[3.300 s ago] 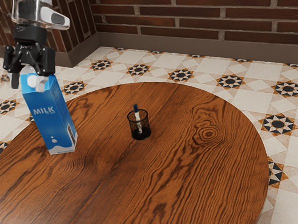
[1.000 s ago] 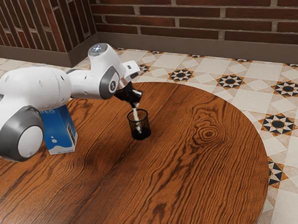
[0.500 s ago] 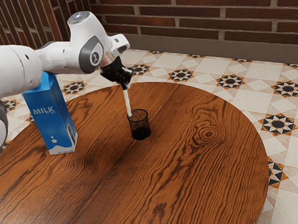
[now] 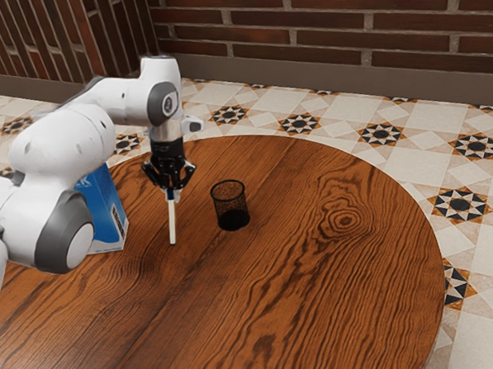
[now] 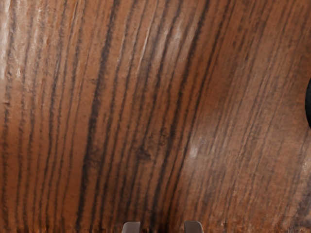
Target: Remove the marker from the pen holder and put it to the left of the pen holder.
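Your hand (image 4: 171,188) grips the upright marker (image 4: 172,221), top partly covered, contact with the table (image 4: 318,296) unclear; exterior view: pen holder (image 4: 232,219) at the marker's three o'clock, partly hidden carton (image 4: 108,208) at nine.

Exterior camera beside my arm (image 4: 67,152) looks down across table (image 4: 335,287); my wrist camera faces down, nearer; both share table.

Bent arm (image 4: 63,146) (gripper (image 4: 171,189) straight down)

marker (image 4: 172,221): out of pen holder (image 4: 231,209) | moved to exterior view's left | now upright
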